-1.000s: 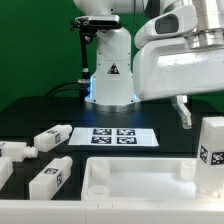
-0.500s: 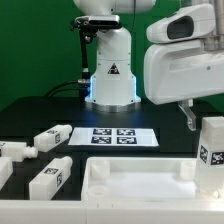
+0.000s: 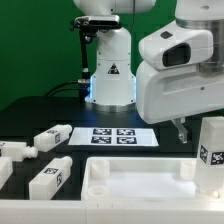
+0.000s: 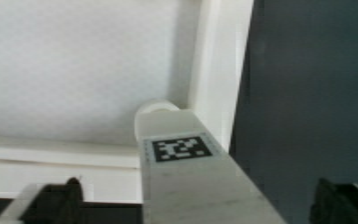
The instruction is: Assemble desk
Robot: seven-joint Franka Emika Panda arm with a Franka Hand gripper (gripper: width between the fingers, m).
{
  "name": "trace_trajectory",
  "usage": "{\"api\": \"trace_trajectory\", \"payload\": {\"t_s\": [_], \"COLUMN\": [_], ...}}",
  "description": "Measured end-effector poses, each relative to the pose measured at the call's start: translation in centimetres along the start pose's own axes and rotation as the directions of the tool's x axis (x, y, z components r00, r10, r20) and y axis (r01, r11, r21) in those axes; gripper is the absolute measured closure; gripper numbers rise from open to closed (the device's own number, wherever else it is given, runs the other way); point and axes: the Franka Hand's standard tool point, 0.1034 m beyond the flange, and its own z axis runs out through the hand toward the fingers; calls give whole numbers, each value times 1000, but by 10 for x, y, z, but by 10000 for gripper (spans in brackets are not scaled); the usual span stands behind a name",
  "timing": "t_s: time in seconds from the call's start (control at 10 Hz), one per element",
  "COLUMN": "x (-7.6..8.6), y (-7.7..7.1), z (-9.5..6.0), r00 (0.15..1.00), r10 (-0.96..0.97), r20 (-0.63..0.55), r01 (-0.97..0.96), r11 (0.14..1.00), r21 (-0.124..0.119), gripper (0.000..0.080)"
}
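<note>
The white rimmed tabletop (image 3: 140, 178) lies at the front of the exterior view and fills much of the wrist view (image 4: 78, 80). One white square leg (image 3: 212, 150) with a tag stands upright at its corner on the exterior view's right. In the wrist view this leg (image 4: 185, 150) rises between my gripper's (image 4: 194, 208) two dark fingertips (image 4: 43, 205), which stand wide apart and clear of it. My gripper is open and empty. In the exterior view one finger (image 3: 182, 130) shows just beside the leg.
Several loose white legs lie on the black table at the exterior view's left: one (image 3: 52, 137) near the marker board (image 3: 119, 137), one (image 3: 50, 178) by the tabletop, others (image 3: 14, 150) at the edge. The robot base (image 3: 110, 75) stands behind.
The arm's hand has swung down, lowering the finger closer to the standing leg. The parts on the table have not moved.
</note>
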Motion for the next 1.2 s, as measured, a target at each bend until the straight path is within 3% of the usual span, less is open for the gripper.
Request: {"api": "trace_trajectory", "payload": {"t_s": [0.1, 0.2, 0.4, 0.6, 0.7, 0.9, 1.0, 1.2], "x": [0, 0, 0, -6, -7, -9, -9, -9], "y": [0, 0, 3, -2, -5, -5, -4, -10], "z": [0, 0, 0, 4, 5, 7, 6, 8], "r00": [1000, 995, 976, 869, 776, 555, 499, 382], "r10": [23, 97, 220, 486, 619, 826, 864, 923], "r20": [0, 0, -4, -91, -121, -101, -73, -38], "r01": [-23, -97, -220, -486, -618, -808, -841, -901], "r11": [1000, 995, 976, 874, 784, 564, 503, 382], "r21": [1, 0, -4, 20, 54, 171, 198, 207], "gripper": [243, 475, 504, 505, 505, 506, 506, 506]}}
